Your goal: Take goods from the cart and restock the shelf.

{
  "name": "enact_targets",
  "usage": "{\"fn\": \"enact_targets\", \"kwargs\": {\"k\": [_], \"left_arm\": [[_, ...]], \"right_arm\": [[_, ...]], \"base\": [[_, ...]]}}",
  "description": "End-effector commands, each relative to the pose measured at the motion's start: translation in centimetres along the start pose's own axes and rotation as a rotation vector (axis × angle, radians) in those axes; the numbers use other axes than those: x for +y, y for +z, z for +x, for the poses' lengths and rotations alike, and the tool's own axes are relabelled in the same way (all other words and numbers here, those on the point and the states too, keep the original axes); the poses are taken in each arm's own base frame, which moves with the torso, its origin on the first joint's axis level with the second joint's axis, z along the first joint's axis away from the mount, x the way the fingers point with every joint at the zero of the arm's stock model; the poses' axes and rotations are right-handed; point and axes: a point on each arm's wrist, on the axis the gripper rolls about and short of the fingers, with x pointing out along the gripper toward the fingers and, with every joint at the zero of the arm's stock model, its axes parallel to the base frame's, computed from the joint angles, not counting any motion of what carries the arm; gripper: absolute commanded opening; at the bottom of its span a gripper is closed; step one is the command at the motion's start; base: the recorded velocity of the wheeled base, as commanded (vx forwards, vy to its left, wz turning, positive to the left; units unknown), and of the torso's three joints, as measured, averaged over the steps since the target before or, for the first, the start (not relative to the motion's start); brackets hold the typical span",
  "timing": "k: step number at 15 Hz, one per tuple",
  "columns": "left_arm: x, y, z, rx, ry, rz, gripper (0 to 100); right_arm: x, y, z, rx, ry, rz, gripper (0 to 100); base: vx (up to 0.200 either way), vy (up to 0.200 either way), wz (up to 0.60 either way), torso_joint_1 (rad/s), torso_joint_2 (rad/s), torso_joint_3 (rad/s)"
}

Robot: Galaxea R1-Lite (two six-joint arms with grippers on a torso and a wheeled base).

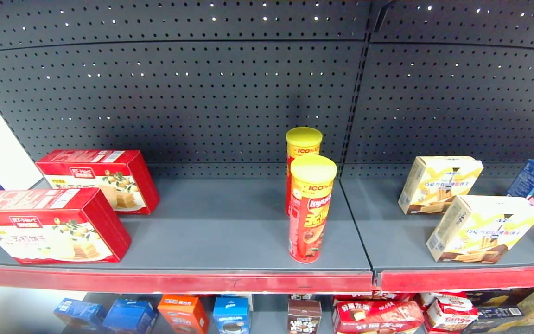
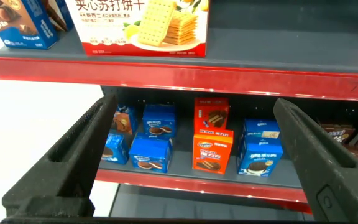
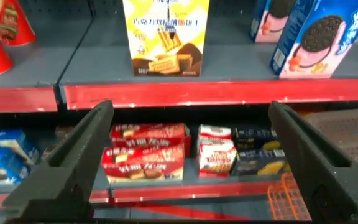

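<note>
The left hand [image 2: 196, 107] and the right hand [image 3: 190, 111] are both hanging spread wide, holding nothing. Two tall chip cans [image 1: 312, 208], red with yellow lids, are standing in the middle of the picture on the grey shelf [image 1: 230, 232]. A can like these is probably feeling light, stiff and slippery, so grabbing round its middle is looking best.

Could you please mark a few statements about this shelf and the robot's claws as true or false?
1. Two yellow-lidded canisters stand upright, one behind the other. True.
2. The red boxes sit to the right of the canisters. False: they sit to their left.
3. The left claw is open and empty. True.
4. The right claw grips a canister. False: it is open and empty.
5. Orange boxes stand on the lower shelf. True.
</note>
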Motion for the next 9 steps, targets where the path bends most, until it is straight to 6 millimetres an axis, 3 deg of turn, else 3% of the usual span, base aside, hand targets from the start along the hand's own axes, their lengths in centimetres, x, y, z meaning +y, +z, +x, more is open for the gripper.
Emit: {"fn": "enact_targets", "kwargs": {"k": [1, 6, 9], "left_arm": [[0.00, 0.01, 0.02, 0.002, 0.001, 0.000, 100], [0.00, 0.01, 0.02, 0.002, 0.001, 0.000, 100], [0.00, 0.01, 0.02, 0.002, 0.001, 0.000, 100]], "right_arm": [[0.06, -1.28, 0.36, -0.006, 0.008, 0.002, 100], [-0.01, -1.29, 0.38, -0.011, -0.024, 0.041, 100], [-0.29, -1.30, 0.38, -0.015, -0.147, 0.036, 100]], "base": [[0.000, 0.000, 0.00, 0.000, 0.00, 0.000], [0.000, 0.000, 0.00, 0.000, 0.00, 0.000], [0.000, 0.000, 0.00, 0.000, 0.00, 0.000]]}}
